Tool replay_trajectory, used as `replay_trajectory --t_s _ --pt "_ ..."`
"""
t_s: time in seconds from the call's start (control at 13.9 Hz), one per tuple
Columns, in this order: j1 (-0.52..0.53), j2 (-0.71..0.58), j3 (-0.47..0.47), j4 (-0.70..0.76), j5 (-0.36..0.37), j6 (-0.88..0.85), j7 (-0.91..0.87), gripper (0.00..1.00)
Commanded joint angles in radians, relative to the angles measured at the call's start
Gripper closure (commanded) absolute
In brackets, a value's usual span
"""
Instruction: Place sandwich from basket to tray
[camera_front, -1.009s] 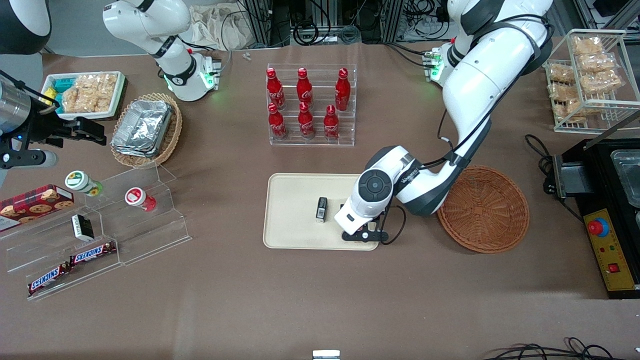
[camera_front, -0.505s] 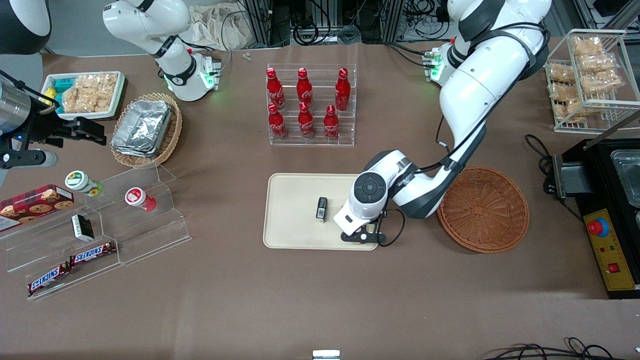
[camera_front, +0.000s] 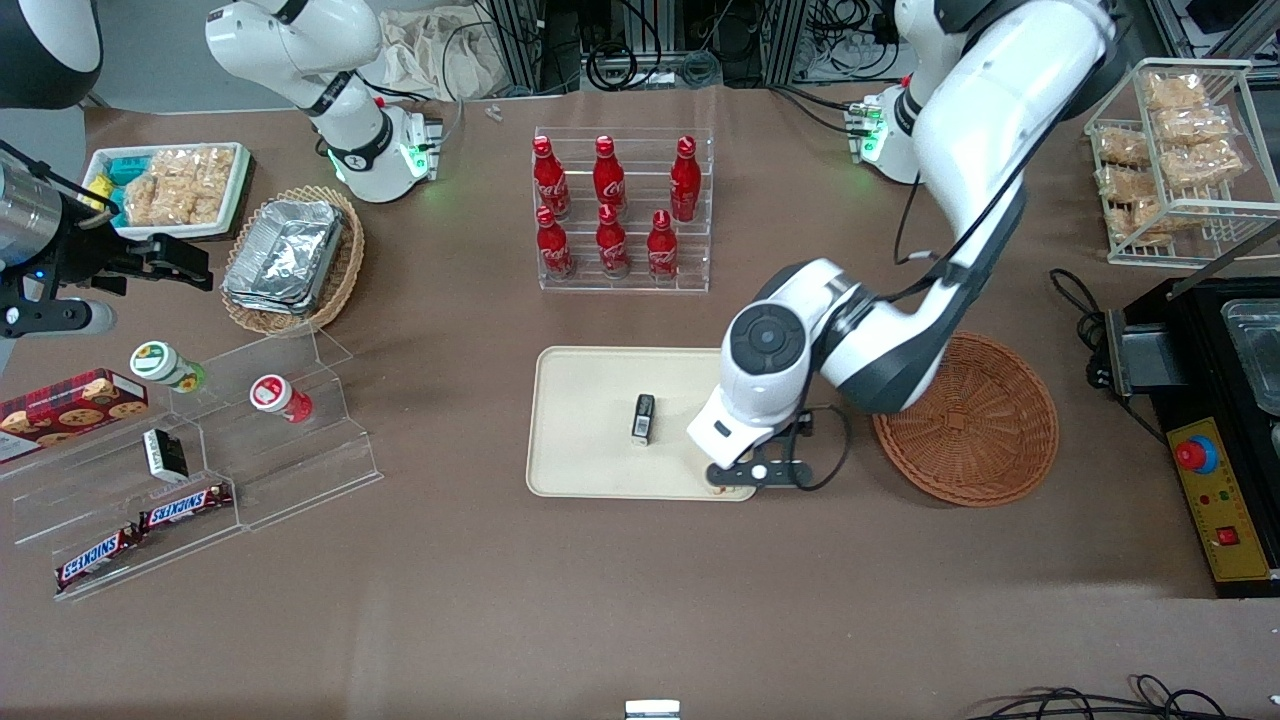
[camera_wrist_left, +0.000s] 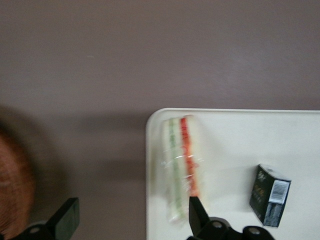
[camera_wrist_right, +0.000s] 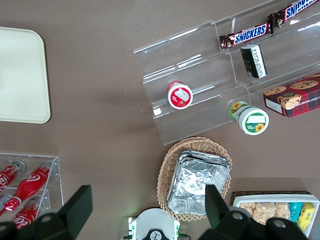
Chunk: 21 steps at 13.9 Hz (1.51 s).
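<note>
The sandwich (camera_wrist_left: 182, 167) lies flat on the cream tray (camera_wrist_left: 250, 135), in the corner nearest the basket, its orange-red and green filling showing. My left gripper (camera_wrist_left: 132, 220) hangs open above it, touching nothing, one finger over the sandwich's end and the other over the bare table. In the front view the gripper (camera_front: 755, 470) and wrist cover that corner of the tray (camera_front: 590, 440), and the sandwich is hidden there. The reddish-brown wicker basket (camera_front: 970, 420) stands empty beside the tray, toward the working arm's end.
A small black box (camera_front: 643, 418) stands on the tray's middle. A clear rack of red bottles (camera_front: 622, 210) stands farther from the camera. Clear display steps (camera_front: 200, 450) and a tan basket of foil containers (camera_front: 290, 260) lie toward the parked arm's end. A black appliance (camera_front: 1220, 400) sits past the basket.
My left arm has lifted up from the tray and shifted a little toward the basket. The sandwich stays on the tray.
</note>
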Motion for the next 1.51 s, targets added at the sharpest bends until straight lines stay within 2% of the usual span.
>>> replay_trajectory --t_s 0.0,0.14,0.29,0.43,0.58,0.72,0.79,1.08,1.23,1.3,1.44 --pt "0.093 -0.147 -0.001 -0.036 -0.115 -0.105 0.081 0.0" --pt "0.201 -0.241 -0.001 -0.074 -0.234 -0.137 0.21 0.0" --pt "0.311 -0.362 -0.002 -0.175 -0.286 -0.136 0.258 0.0" --pt "0.381 -0.5 -0.002 -0.305 -0.326 -0.115 0.286 0.0" --pt "0.415 -0.583 0.001 -0.379 -0.397 -0.087 0.327 0.0" --pt "0.429 -0.593 0.007 -0.378 -0.401 -0.099 0.355 0.0" --pt "0.473 -0.602 0.005 -0.379 -0.403 -0.102 0.387 0.0" --pt "0.585 -0.619 0.004 -0.37 -0.417 -0.121 0.615 0.0" --pt "0.564 -0.6 0.054 -0.326 -0.417 -0.143 0.695 0.0" --pt "0.478 -0.587 0.135 -0.305 -0.415 -0.177 0.688 0.0" --pt "0.222 -0.57 0.397 -0.263 -0.414 -0.188 0.682 0.0"
